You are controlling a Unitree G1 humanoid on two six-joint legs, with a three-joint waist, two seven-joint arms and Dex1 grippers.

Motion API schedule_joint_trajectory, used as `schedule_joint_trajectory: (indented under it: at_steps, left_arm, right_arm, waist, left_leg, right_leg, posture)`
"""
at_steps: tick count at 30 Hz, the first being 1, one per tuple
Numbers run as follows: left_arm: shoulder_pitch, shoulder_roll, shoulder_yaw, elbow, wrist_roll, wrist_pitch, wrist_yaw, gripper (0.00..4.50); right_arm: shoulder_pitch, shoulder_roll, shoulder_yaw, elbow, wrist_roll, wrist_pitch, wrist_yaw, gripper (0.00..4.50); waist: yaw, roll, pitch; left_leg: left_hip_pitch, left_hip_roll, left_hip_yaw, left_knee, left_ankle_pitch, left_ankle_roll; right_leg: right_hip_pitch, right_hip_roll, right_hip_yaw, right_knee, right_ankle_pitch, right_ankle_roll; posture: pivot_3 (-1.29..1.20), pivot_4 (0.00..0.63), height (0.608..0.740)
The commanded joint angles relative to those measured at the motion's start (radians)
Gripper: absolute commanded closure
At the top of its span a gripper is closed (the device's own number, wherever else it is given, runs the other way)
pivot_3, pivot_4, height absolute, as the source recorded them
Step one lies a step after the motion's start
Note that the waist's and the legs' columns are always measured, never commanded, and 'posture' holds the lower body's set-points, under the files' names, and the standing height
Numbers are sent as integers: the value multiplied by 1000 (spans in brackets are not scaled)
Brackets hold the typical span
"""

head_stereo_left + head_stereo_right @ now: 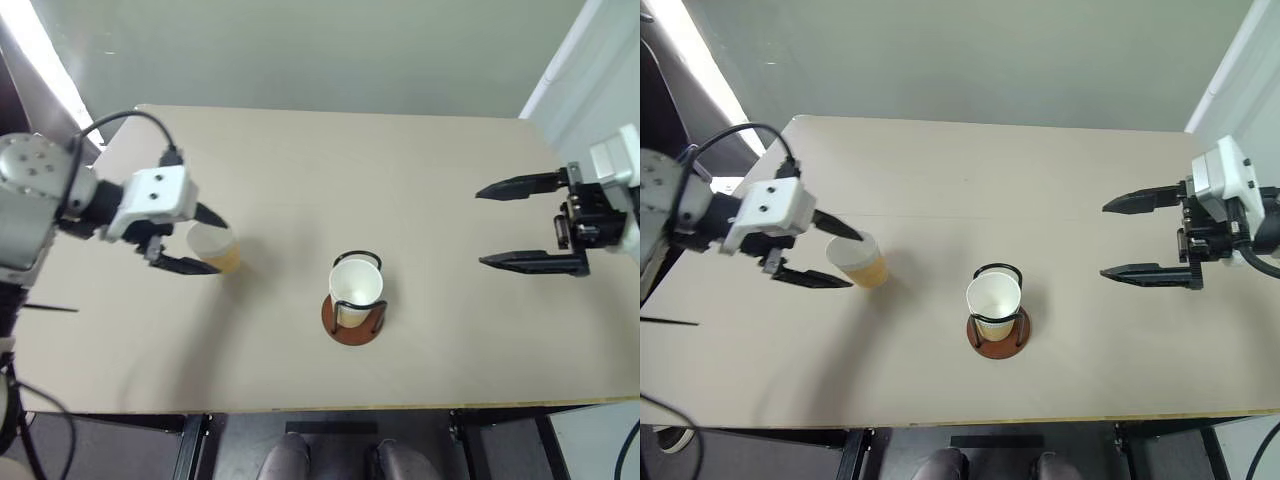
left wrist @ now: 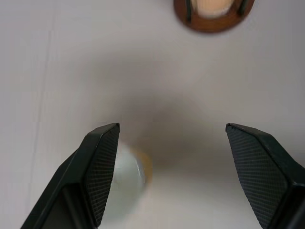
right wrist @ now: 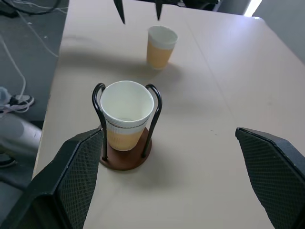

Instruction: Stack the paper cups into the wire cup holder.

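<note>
The wire cup holder (image 1: 355,312) stands near the middle of the surface (image 1: 400,190), toward its near edge, and a paper cup (image 1: 356,290) already sits upright inside its black loops; whether more than one cup is nested there cannot be told. A second paper cup (image 1: 858,261) stands upright on the surface well to the left of the holder, white mouth up. The left gripper (image 1: 828,253) hangs at that cup with its two black fingers spread wide, one on each side of the rim as the head views show it, and nothing is clamped; the left wrist view puts the cup close against one finger instead of centred in the gap. The right gripper (image 1: 512,224) hovers over the right side of the surface, well apart from the holder, fingers wide apart and empty, pointing in toward the middle. The step in hand looks like the pick-up of the loose cup by the left arm. The next move probably calls for centring the cup between the fingers, lowering a little below the rim, and closing gently so the thin paper wall does not buckle or tip. Then the cup has to be lifted, carried over the holder and lowered straight into the seated cup.
</note>
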Motion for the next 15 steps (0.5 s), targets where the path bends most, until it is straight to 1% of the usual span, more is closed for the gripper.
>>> schedule_joint_trajectory:
  at_steps: [1, 4, 6, 12, 15]
  left_arm:
    - [9, -1, 36, 41, 59, -14, 42, 712]
    - [26, -24, 22, 90, 96, -33, 40, 712]
    - [13, -56, -5, 146, 150, -63, 54, 712]
    - [-65, -167, -45, 293, 231, -127, 56, 712]
    - [-92, -204, -57, 353, 267, -163, 54, 712]
  right_arm:
    - [-48, 1, 5, 18, -20, -28, 15, 0]
    - [-58, 3, 8, 27, -26, -30, 23, 0]
    - [-54, 4, 6, 21, -27, -29, 22, 0]
    - [-47, -2, -9, 5, -25, -16, 12, 0]
    - [-40, -9, -20, -8, -21, -6, 4, 0]
  waist:
    - [2, 0, 0]
    - [-1, 0, 0]
    - [-2, 0, 0]
    - [-1, 0, 0]
    - [-3, 0, 0]
  left_leg:
    - [0, 0, 0, 0, 0, 0]
    - [0, 0, 1, 0, 0, 1]
    - [0, 0, 1, 0, 0, 1]
    - [-1, 0, 2, 0, 0, 0]
    - [-2, 0, 2, 0, 0, 0]
  right_leg:
    - [0, 0, 0, 0, 0, 0]
    - [0, -1, 1, 1, 0, 0]
    - [-1, -1, 1, 2, 0, -1]
    - [-3, -1, 1, 2, 0, -1]
    - [-3, -2, 1, 2, 0, -1]
  posture:
    - [0, 150, 740]
    - [0, 150, 740]
    - [0, 150, 740]
    - [0, 150, 740]
    - [0, 150, 740]
